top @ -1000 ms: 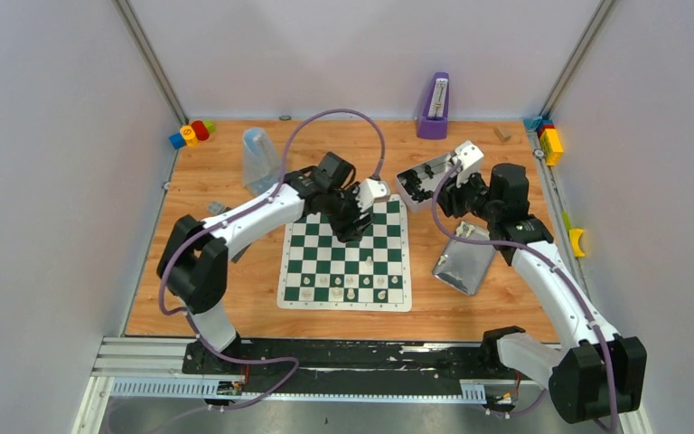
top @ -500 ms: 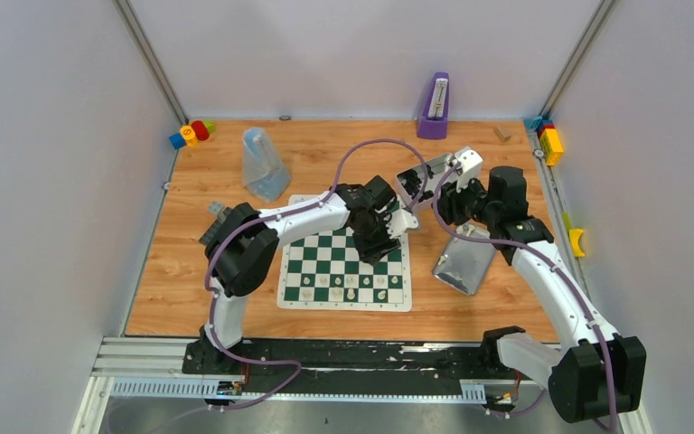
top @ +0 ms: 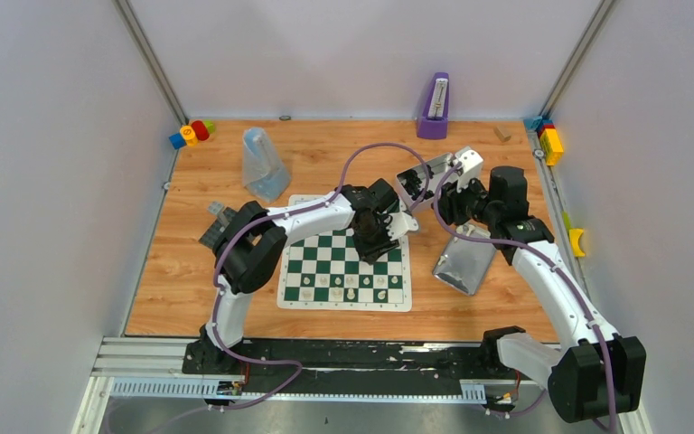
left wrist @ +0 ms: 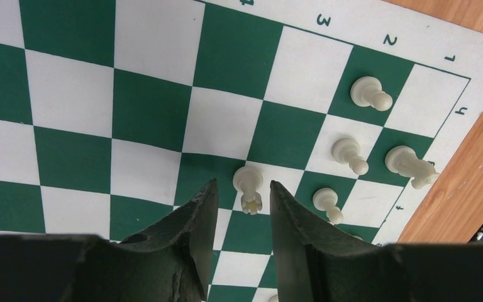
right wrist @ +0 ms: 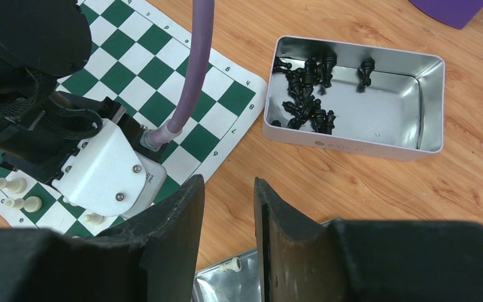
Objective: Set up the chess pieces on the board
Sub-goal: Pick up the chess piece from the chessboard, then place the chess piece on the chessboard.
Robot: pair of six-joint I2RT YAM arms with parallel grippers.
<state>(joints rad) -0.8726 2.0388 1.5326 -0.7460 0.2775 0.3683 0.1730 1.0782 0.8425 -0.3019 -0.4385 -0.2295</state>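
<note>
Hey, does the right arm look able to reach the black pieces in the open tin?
Probably yes: the black pieces lie in an open tin ahead of the right gripper, only bare tabletop between.

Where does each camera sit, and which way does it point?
Top external: above, behind the robot, looking down on the table and board; left arm and right arm show.
Left wrist: on the left arm, facing down at the board; left gripper flanks a chess piece.
Right wrist: on the right arm, facing down at the tin; right gripper and left arm show.
All three share the board.
</note>
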